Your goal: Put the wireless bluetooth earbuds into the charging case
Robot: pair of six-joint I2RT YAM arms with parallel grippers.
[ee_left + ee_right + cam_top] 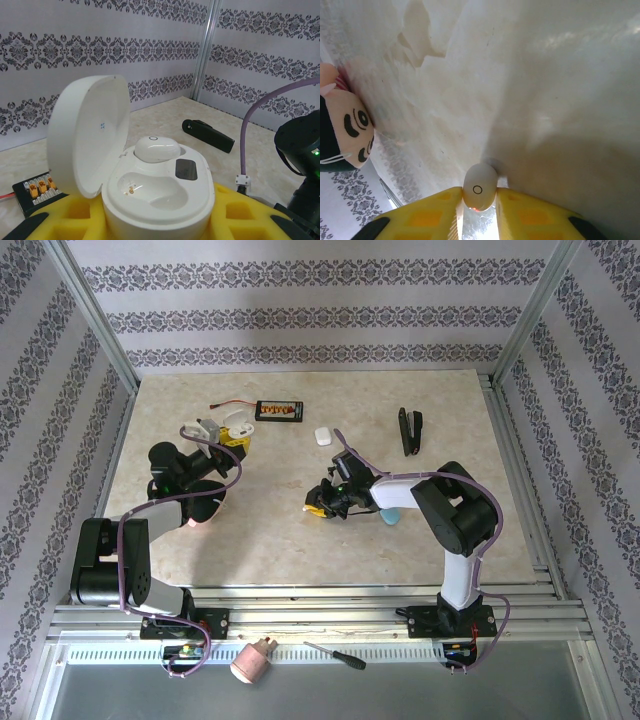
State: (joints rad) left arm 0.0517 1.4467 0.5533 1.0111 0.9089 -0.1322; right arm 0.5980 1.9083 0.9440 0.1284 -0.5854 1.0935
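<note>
1. The desk (300, 550) has both arms bolted at its near edge.
2. The left gripper (233, 443) is toward the far-left corner. Its yellow pads (80, 220) are clamped on the open charging case (160, 200), whose lid (90, 137) stands tipped up.
3. The right gripper (322, 502) is near the desk's middle. It pinches the loose earbud (480, 187) between narrow-set yellow fingers (430, 212), close to the surface.
4. The seated earbud (156, 148) rests in one socket of the case, and the other socket (150, 190) is unfilled.
</note>
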